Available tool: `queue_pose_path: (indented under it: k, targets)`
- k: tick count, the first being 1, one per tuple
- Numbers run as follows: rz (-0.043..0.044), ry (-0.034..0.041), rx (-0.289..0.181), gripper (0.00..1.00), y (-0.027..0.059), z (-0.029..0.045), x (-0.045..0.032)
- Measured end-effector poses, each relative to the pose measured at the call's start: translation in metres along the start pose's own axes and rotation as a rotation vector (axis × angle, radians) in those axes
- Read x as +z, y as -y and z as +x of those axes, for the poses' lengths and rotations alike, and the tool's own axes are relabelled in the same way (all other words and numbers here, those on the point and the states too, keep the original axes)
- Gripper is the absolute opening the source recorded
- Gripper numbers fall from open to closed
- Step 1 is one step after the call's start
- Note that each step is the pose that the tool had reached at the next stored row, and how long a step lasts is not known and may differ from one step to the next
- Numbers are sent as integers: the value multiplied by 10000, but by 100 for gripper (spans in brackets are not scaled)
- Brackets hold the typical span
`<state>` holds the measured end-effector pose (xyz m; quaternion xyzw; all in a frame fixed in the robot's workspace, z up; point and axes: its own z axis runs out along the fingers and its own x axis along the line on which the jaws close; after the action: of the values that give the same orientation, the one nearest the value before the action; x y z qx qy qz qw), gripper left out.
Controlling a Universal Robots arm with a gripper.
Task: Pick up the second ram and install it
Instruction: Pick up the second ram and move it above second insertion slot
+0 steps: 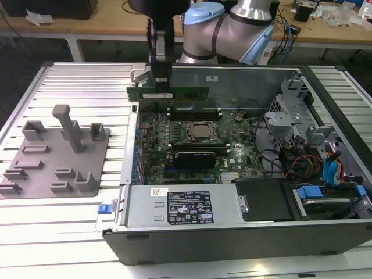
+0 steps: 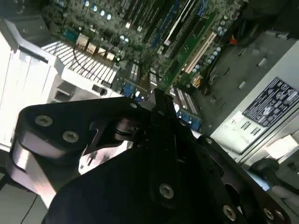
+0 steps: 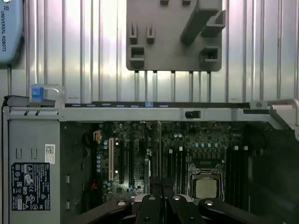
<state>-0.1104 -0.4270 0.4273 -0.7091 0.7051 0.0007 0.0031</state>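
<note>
Gripping the second ram point(image 1: 189, 92) by its upper edge, the pincer point(image 1: 161, 81) hangs closed on it above the open computer case point(image 1: 244, 241). The stick sits level high over the motherboard point(image 1: 235, 156), up and to the left of the CPU socket point(image 1: 198, 132) in the exterior view.

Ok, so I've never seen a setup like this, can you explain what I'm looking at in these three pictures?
A silver and blue robot arm ends in a black claw, shut on the second ram, a thin green memory stick held level above an open computer case. One picture comes from a camera standing off the arm. The two wrist views ride on the arm and look down past the claw at the circuit board. On the ribbed metal table, at the exterior view's left, lies a grey parts holder.
</note>
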Motion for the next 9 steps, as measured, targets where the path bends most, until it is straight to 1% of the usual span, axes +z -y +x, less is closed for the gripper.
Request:
queue_pose_path:
  k: [2, 3, 4, 5, 7, 9]
  targets:
    - [-1, -2, -2, 9, 228, -18, 41]
    - [-1, 0, -1, 9, 290, -30, 63]
    - [0, 1, 0, 9, 339, -39, 81]
    - [-1, -1, -2, 9, 371, -48, 93]
    - [0, 0, -1, 9, 437, -109, 138]
    - [0, 0, 1, 9, 480, -174, 184]
